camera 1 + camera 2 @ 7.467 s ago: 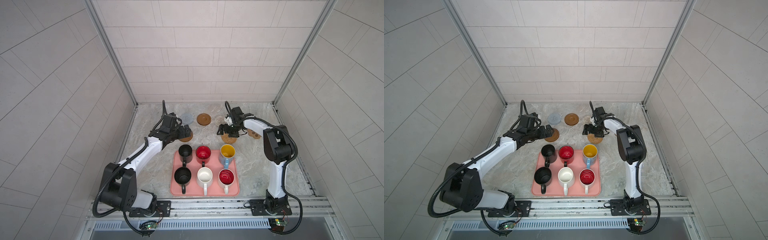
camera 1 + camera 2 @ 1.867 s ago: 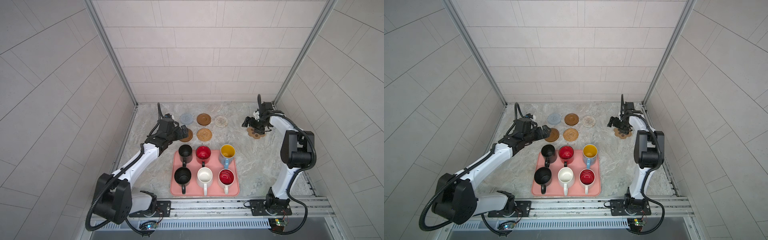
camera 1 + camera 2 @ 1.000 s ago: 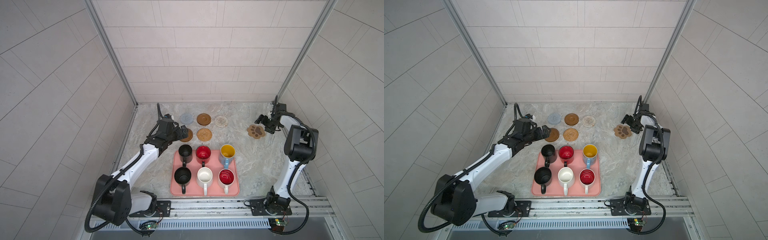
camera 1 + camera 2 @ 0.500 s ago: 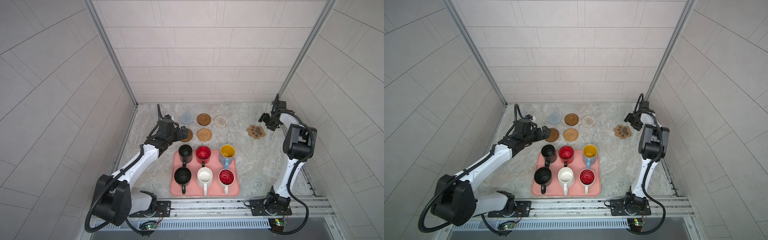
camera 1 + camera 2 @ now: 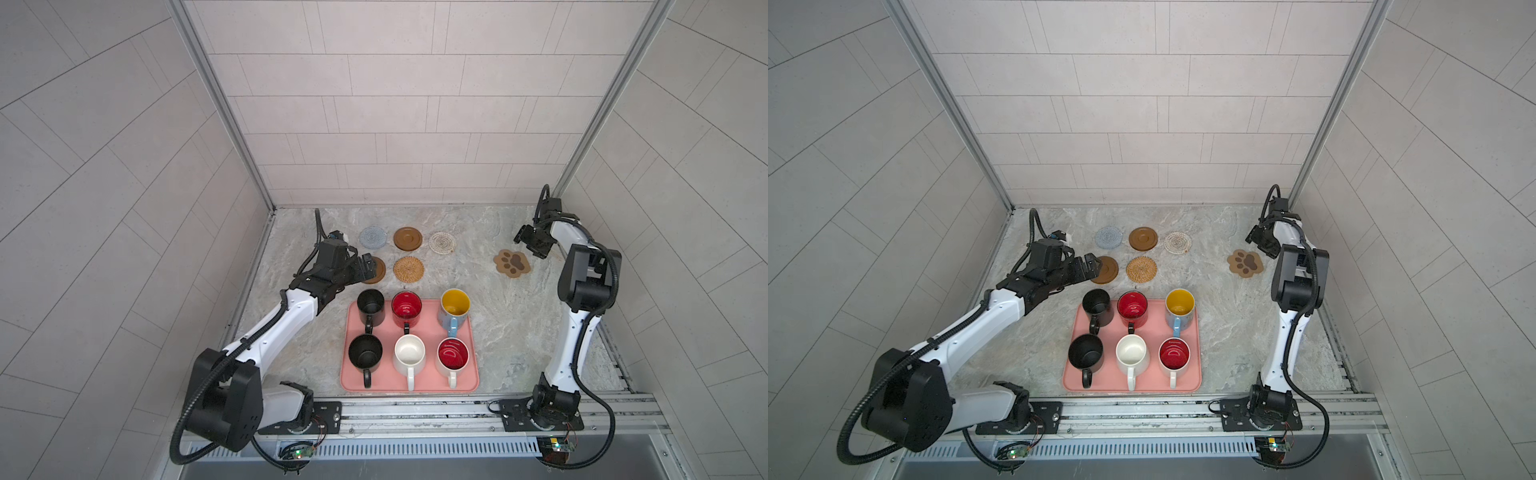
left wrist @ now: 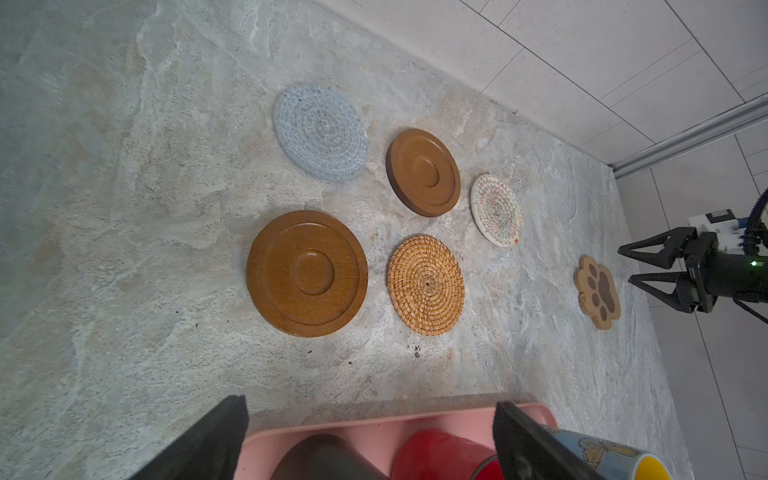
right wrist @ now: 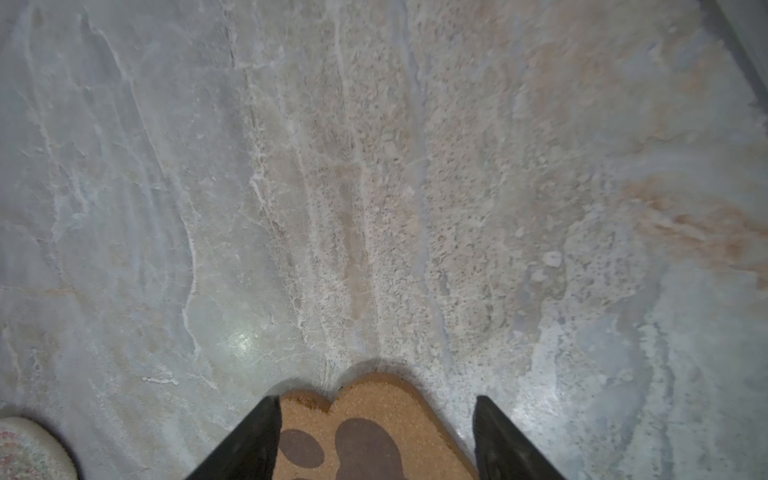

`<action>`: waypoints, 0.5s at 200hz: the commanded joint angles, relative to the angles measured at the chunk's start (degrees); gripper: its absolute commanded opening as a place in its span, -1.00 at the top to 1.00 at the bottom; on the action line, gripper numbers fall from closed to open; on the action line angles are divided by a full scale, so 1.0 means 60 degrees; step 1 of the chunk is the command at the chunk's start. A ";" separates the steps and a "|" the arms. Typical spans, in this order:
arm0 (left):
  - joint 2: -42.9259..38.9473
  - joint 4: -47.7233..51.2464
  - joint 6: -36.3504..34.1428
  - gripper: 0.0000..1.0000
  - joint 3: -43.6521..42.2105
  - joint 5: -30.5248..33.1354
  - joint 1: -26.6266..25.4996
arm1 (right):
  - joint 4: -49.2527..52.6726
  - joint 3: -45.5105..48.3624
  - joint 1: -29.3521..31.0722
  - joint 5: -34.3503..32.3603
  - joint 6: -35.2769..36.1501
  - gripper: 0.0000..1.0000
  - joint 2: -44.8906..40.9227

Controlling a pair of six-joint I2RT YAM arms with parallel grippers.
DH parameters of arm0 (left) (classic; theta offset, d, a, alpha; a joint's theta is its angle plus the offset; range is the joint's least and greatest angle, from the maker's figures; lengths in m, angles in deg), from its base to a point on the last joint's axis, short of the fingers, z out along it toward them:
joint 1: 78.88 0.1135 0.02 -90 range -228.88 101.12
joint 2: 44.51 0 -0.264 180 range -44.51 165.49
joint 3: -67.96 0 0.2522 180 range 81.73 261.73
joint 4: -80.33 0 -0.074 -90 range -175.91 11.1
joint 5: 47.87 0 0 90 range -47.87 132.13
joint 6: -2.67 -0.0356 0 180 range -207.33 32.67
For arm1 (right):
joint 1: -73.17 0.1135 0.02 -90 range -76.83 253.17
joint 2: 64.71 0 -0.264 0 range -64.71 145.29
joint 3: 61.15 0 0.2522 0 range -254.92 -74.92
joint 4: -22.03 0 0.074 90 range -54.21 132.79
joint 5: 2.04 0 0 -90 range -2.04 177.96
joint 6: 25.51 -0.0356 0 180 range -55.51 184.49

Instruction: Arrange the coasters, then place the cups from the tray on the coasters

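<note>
brown paw-shaped coaster lies flat on veined stone tbl.

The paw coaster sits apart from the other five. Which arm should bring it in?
Right: the right gripper hangs open beside the paw coaster; the left gripper is across the table by a brown disc.

Table: bears all entries below.
Tray: near middle of the table, in front of the coasters.
Six cups: in the tray, two rows of three.
Far row, left to right: left woven coaster, far grooved disc, right woven coaster.
Near row, between far row and tray: near grooved disc, rattan coaster to its right.
Paw coaster: alone, well right of both rows.
My left gripper: above the table, just left of the near grooved disc.
My right gripper: just right of and behind the paw coaster.
</note>
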 commanded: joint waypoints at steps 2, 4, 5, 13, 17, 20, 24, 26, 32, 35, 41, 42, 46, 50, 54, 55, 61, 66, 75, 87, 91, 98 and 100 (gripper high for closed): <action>-0.0160 -0.0187 0.0071 -1.00 -0.0099 0.0007 0.0033 | 0.0551 -0.0189 0.0069 -0.0620 -0.0214 -0.49 0.0135; -0.0145 -0.0187 0.0071 -1.00 -0.0109 0.0010 0.0032 | 0.0558 -0.0192 0.0077 -0.0619 -0.0214 -0.49 0.0136; -0.0138 -0.0187 0.0071 -1.00 -0.0111 0.0011 0.0034 | 0.0567 -0.0192 0.0078 -0.0633 -0.0215 -0.49 0.0143; -0.0134 -0.0187 0.0071 -1.00 -0.0123 0.0001 0.0025 | 0.0608 -0.0232 0.0085 -0.0675 -0.0231 -0.49 0.0165; -0.0122 -0.0182 0.0059 -1.00 -0.0123 0.0006 0.0036 | 0.0639 -0.0261 0.0105 -0.0697 -0.0230 -0.49 0.0197; -0.0117 -0.0185 0.0060 -1.00 -0.0114 -0.0002 0.0033 | 0.0669 -0.0278 0.0119 -0.0705 -0.0235 -0.49 0.0208; -0.0098 -0.0191 0.0056 -1.00 -0.0133 0.0000 0.0036 | 0.0705 -0.0309 0.0123 -0.0707 -0.0228 -0.49 0.0227; -0.0097 -0.0192 0.0056 -1.00 -0.0132 0.0005 0.0036 | 0.0717 -0.0328 0.0123 -0.0710 -0.0218 -0.49 0.0247; -0.0080 -0.0212 0.0069 -1.00 -0.0150 -0.0013 0.0023 | 0.0774 -0.0374 0.0138 -0.0721 -0.0207 -0.49 0.0271; -0.0079 -0.0220 0.0070 -1.00 -0.0157 -0.0017 0.0033 | 0.0790 -0.0382 0.0145 -0.0732 -0.0201 -0.49 0.0290; -0.0059 -0.0244 0.0075 -1.00 -0.0163 -0.0031 0.0027 | 0.0820 -0.0409 0.0153 -0.0734 -0.0186 -0.49 0.0306; -0.0058 -0.0252 0.0073 -1.00 -0.0167 -0.0025 0.0032 | 0.0822 -0.0425 0.0160 -0.0735 -0.0186 -0.49 0.0316; -0.0063 -0.0265 0.0071 -1.00 -0.0181 -0.0039 0.0035 | 0.0846 -0.0440 0.0167 -0.0735 -0.0173 -0.48 0.0337; -0.0058 -0.0273 0.0071 -1.00 -0.0174 -0.0033 0.0036 | 0.0874 -0.0462 0.0167 -0.0743 -0.0166 -0.49 0.0354; -0.0056 -0.0275 0.0074 -1.00 -0.0171 -0.0039 0.0029 | 0.0904 -0.0471 0.0178 -0.0751 -0.0159 -0.49 0.0377; -0.0057 -0.0268 0.0072 -1.00 -0.0171 -0.0043 0.0033 | 0.0901 -0.0478 0.0180 -0.0751 -0.0165 -0.48 0.0381; -0.0045 -0.0273 0.0071 -1.00 -0.0198 -0.0045 0.0036 | 0.0932 -0.0514 0.0182 -0.0762 -0.0144 -0.48 0.0410; -0.0047 -0.0279 0.0070 -1.00 -0.0186 -0.0041 0.0036 | 0.0969 -0.0547 0.0178 -0.0754 -0.0134 -0.48 0.0439; -0.0058 -0.0275 0.0071 -1.00 -0.0194 -0.0045 0.0036 | 0.1026 -0.0587 0.0182 -0.0758 -0.0127 -0.48 0.0496; -0.0059 -0.0290 0.0071 -1.00 -0.0205 -0.0031 0.0037 | 0.1074 -0.0628 0.0181 -0.0747 -0.0098 -0.49 0.0560; -0.0073 -0.0287 0.0071 -1.00 -0.0200 -0.0029 0.0037 | 0.1086 -0.0632 0.0182 -0.0736 -0.0085 -0.49 0.0586; -0.0069 -0.0297 0.0071 -1.00 -0.0213 -0.0031 0.0036 | 0.1101 -0.0654 0.0196 -0.0736 -0.0070 -0.49 0.0601; -0.0061 -0.0303 0.0071 -1.00 -0.0214 -0.0025 0.0037 | 0.1102 -0.0648 0.0193 -0.0736 -0.0069 -0.49 0.0604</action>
